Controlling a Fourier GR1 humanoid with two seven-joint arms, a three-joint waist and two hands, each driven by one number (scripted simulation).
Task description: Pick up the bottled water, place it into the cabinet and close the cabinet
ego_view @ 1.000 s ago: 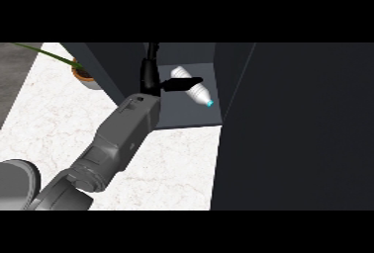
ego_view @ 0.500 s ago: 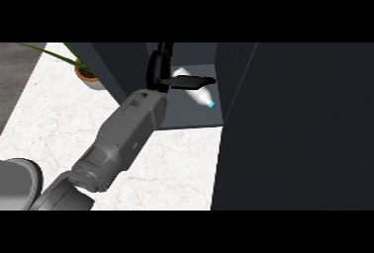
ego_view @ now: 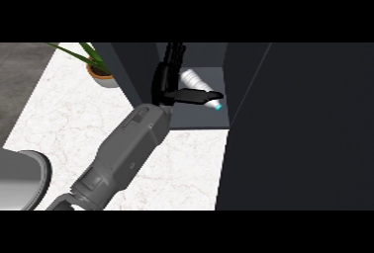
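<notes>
Left hand (ego_view: 169, 79) inside the cabinet (ego_view: 197, 116), fingers straight and pointing far, thumb out to the right, clamped on nothing. Bottle (ego_view: 199, 84) lies tilted in the cabinet, just right of the hand, cap nearest. Plant (ego_view: 99, 69) far left on counter (ego_view: 66, 123).

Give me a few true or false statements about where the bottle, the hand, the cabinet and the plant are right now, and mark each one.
1. The bottled water lies on its side inside the cabinet. True.
2. The bottle's cap is red. False: the cap is light blue.
3. The one hand in view reaches into the cabinet opening, its thumb across the bottle. True.
4. The potted plant stands inside the cabinet. False: it stands on the white counter, left of the cabinet.
5. The cabinet is closed. False: its opening shows the bottle inside, and the dark door stands open at the right.
</notes>
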